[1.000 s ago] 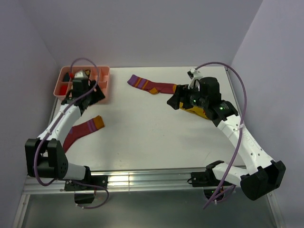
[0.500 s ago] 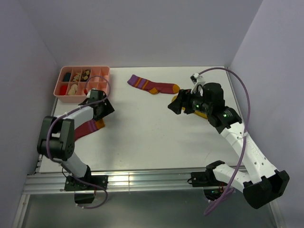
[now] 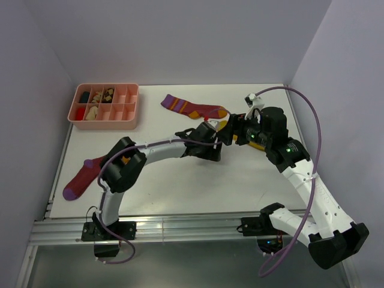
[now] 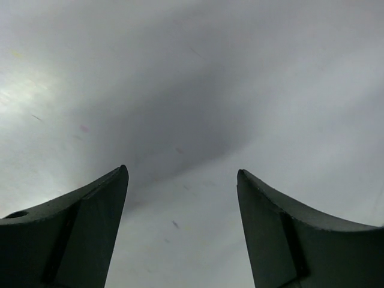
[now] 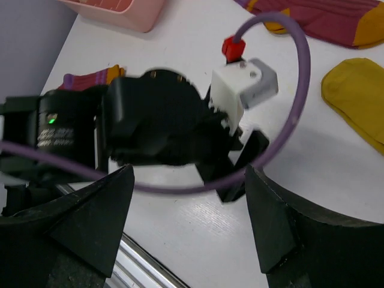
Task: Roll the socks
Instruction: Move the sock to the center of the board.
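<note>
One maroon sock (image 3: 193,108) with purple cuff and orange toe lies flat at the back centre; it also shows in the right wrist view (image 5: 324,18). A second maroon sock (image 3: 84,177) lies near the left edge. The mustard-yellow sock (image 5: 354,90) lies just beside my right gripper (image 3: 223,135), mostly hidden under it from above. My left gripper (image 3: 212,151) is stretched across to the table's middle, close to the right one, open over bare table (image 4: 180,174). My right gripper (image 5: 189,170) is open, facing the left wrist, with nothing held.
A pink compartment tray (image 3: 107,115) with small items stands at the back left. The left arm (image 3: 156,149) spans the table from its base to the centre. A purple cable (image 5: 300,90) loops in front of the right wrist camera. Walls close in on three sides.
The left arm swung from the left side across to the table's centre. The left maroon sock's end toward the near left edge is now uncovered. The right gripper edged slightly to the front and right.
</note>
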Available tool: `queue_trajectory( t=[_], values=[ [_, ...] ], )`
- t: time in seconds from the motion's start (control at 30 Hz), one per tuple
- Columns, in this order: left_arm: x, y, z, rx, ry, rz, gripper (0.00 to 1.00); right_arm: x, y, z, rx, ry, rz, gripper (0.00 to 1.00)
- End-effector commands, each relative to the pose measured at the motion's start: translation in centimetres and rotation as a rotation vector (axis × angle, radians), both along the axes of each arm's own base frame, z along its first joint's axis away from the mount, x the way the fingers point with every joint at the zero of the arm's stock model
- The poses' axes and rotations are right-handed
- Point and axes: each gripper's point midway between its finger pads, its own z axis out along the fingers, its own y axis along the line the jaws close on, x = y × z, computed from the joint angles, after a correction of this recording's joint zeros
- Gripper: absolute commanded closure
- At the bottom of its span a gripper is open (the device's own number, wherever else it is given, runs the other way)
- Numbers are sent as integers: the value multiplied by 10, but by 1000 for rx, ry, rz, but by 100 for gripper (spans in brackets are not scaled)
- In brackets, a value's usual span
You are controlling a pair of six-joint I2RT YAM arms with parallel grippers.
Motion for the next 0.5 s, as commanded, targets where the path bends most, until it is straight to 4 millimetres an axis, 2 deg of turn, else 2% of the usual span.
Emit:
queue_trajectory(
  t=[0.0,0.03,0.07,0.1,0.13,0.17,0.2,0.27,0.3,0.33,0.37,0.4,0.43,0.47],
  values=[
    [2,20,36,17,-31,109,22,2,-5,8,-19,-38,-8,19],
    [11,37,49,30,-74,185,22,2,-5,6,-20,-36,-6,19],
    [10,54,40,55,-62,250,23,3,-4,6,-15,-38,-3,19],
    [16,72,40,65,-65,313,22,2,-2,7,-10,-36,8,19],
    [22,90,50,66,-94,384,23,2,-1,5,-9,-33,14,19],
    [16,111,37,90,-60,446,22,3,0,3,-8,-26,17,19],
    [24,136,35,100,-50,525,22,2,1,3,-5,-24,24,19],
    [30,175,41,112,-66,653,23,2,3,2,2,-25,32,19],
    [29,208,30,156,-49,725,23,2,4,2,4,-25,34,19],
    [30,223,37,147,-61,770,23,1,4,-1,3,-18,38,19],
    [25,241,29,171,-58,812,24,1,5,-1,5,-20,41,19],
    [29,263,28,174,-58,873,25,1,4,-1,5,-22,42,19],
    [30,275,32,159,-70,904,25,0,5,-2,6,-19,46,19],
    [27,288,25,171,-59,932,25,0,5,-2,6,-19,48,19]
  ],
)
